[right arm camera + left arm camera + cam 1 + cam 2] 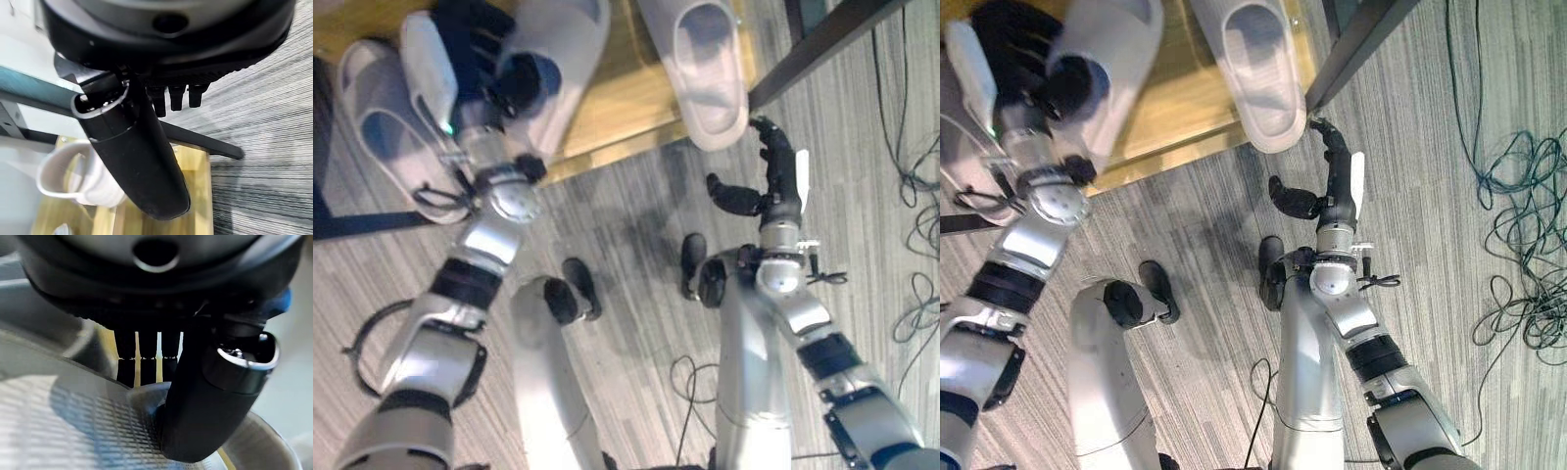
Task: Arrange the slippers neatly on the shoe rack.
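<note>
The wooden shoe rack (pixel 626 93) lies along the far side. Three pale grey slippers are near it. One slipper (pixel 372 122) lies at the far left by the rack's edge. My left hand (pixel 475 54) is shut on the middle slipper (pixel 563 49); in the left wrist view the thumb (pixel 205 396) presses on its ribbed insole (pixel 68 431) while the fingers (pixel 146 360) reach behind the rim. The right slipper (pixel 705 73) rests on the rack with one end overhanging the front edge. My right hand (pixel 775 181) hovers open just below that end, apart from it.
A dark slanted frame leg (pixel 822 44) stands right beside the right slipper and my right hand. Black cables (pixel 1518 225) loop on the striped grey floor at the right. A dark bar (pixel 362 225) crosses the floor at the left.
</note>
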Controlling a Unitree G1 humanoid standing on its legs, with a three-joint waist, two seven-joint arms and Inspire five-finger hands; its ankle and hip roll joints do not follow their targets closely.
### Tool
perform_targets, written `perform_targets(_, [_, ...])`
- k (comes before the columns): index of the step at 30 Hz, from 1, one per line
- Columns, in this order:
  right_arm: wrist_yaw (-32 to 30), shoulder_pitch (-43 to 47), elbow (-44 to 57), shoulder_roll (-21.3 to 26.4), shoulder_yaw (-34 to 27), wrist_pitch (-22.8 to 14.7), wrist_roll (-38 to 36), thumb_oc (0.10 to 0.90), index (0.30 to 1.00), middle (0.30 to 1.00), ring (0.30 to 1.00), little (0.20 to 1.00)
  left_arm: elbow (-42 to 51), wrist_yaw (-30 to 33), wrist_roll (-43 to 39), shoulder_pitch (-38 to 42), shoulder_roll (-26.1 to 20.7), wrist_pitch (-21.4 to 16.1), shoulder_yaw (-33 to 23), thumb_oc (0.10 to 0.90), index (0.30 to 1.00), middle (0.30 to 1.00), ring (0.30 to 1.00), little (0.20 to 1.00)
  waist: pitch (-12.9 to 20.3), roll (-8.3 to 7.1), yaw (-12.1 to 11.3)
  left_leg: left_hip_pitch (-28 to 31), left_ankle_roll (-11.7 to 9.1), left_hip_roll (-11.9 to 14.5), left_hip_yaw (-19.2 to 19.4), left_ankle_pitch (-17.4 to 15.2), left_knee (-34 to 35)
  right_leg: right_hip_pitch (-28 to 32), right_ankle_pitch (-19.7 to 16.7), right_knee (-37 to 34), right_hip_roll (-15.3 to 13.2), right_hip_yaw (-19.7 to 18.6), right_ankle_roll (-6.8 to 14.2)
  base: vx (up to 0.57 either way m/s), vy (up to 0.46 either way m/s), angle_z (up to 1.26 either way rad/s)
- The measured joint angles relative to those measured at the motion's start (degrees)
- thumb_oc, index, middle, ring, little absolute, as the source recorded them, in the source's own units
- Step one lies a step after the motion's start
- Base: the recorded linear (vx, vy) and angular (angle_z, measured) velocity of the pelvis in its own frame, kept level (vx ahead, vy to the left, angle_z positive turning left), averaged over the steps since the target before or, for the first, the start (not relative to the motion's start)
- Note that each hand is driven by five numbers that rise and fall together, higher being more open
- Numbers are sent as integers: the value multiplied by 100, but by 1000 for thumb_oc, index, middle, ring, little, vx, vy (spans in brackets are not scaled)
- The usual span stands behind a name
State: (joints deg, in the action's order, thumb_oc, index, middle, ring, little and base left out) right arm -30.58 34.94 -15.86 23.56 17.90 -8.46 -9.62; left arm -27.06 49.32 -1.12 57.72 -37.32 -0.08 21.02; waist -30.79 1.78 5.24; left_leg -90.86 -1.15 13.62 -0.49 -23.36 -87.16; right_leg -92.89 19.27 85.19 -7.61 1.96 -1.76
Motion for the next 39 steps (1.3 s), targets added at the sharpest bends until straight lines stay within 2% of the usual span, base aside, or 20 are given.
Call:
perform_targets(6, [32,-310,484,33,-230,22,110,800,900,900,900,900,-181,44,-71,195,-5,-7,129,400,300,300,300,300,-13,-7,-11,-66,-25,48,-47,-80,-183,-84,23,141,107,-20,-18,9,11,-5])
perform_targets(9, [43,-698,866,443,-287,-146,554,800,900,900,900,900,-157,44,-76,153,-5,-7,130,400,300,300,300,300,-18,-7,-39,-117,-47,50,-155,-209,-432,-96,109,351,166,-16,56,49,23,-6])
perform_targets(11, [41,-986,1160,685,-487,-223,698,800,900,900,900,900,-85,57,-81,45,-16,-8,68,400,300,300,300,300,-18,-6,-49,-146,-46,93,-197,-352,-690,-123,194,559,203,-25,71,44,39,-14])
perform_targets(17, [2,-1298,1603,967,-934,-286,736,800,900,900,900,900,134,143,-81,-350,-19,-14,-69,400,300,300,300,300,-22,1,49,-213,-20,201,-293,-736,-1406,-204,396,1108,322,-98,156,37,50,-15])
perform_targets(19, [1,-1391,1602,1135,-976,-289,734,800,900,900,900,900,308,133,-82,-595,-51,-25,-90,400,300,300,300,300,-31,13,61,-210,-60,218,-385,-978,-1930,-224,558,1596,356,-160,234,75,76,-11])
perform_targets(21, [-1,-1415,1605,1170,-979,-299,734,800,900,900,900,900,333,130,-86,-669,-95,-25,-90,400,300,300,300,300,-38,23,65,-210,-21,222,-447,-1146,-2223,-250,681,1884,352,-195,217,54,34,-3])
perform_targets(22, [-3,-1415,1605,1183,-985,-308,734,800,900,900,900,900,344,130,-86,-671,-100,-26,-95,591,587,587,587,587,-45,31,62,-215,-26,221,-447,-1173,-2268,-269,722,1936,350,-219,202,47,27,-1])
perform_targets(23, [-1,-1389,1599,1191,-975,-307,732,800,900,900,900,900,362,121,-93,-681,-131,-31,-101,745,818,818,818,818,-48,38,55,-225,-42,216,-435,-1194,-2324,-296,749,2006,349,-243,263,40,24,1])
perform_targets(24, [14,-1380,1592,1263,-947,-306,732,800,900,900,900,900,382,-5,-102,-718,-213,-32,-79,800,900,900,900,900,-56,45,77,-204,-10,201,-453,-1252,-2465,-297,782,2152,351,-282,218,49,35,-1])
perform_targets(25, [12,-1329,1587,1339,-951,-305,730,800,900,900,900,900,427,-56,-157,-718,-276,-33,-84,800,900,900,900,900,-57,48,66,-203,-63,202,-478,-1307,-2595,-316,830,2276,352,-293,272,51,35,-1])
perform_targets(27, [24,-1173,1534,1426,-877,-280,721,800,900,900,900,900,461,-239,-329,-711,-413,-42,-26,800,900,900,900,900,-58,48,94,-196,-66,203,-527,-1380,-2810,-320,875,2494,350,-306,250,63,61,-1])
perform_targets(29, [105,-911,1495,1606,-712,-197,708,800,900,900,900,900,483,-507,-525,-673,-598,-46,28,800,900,900,900,900,-67,52,65,-150,-171,137,-686,-1578,-3224,-315,1006,2889,373,-315,273,56,59,-6])
perform_targets(30, [145,-842,1497,1621,-694,-195,708,800,900,900,900,900,483,-551,-548,-662,-634,-48,28,800,900,900,900,900,-67,53,52,-143,-152,133,-706,-1651,-3305,-325,1070,2967,383,-315,237,33,47,-8])
perform_targets(33, [286,-633,1510,1725,-486,-151,651,800,900,900,900,900,475,-798,-822,-632,-814,-64,148,800,900,900,900,900,-66,53,53,-119,-207,119,-791,-1777,-3590,-331,1178,3244,404,-344,310,38,38,-2])
perform_targets(34, [349,-619,1514,1758,-440,-115,625,800,900,900,900,900,453,-939,-989,-602,-861,-73,207,800,900,900,900,900,-67,53,59,-102,-154,116,-793,-1857,-3716,-327,1223,3373,399,-382,259,0,0,0])
perform_targets(39, [522,-598,1509,1786,-247,40,602,800,900,900,900,900,452,-1048,-1218,-597,-868,-184,214,800,900,900,900,900,-67,54,16,-53,-166,113,-760,-2004,-3905,-356,1299,3561,415,-484,332,5,14,0])
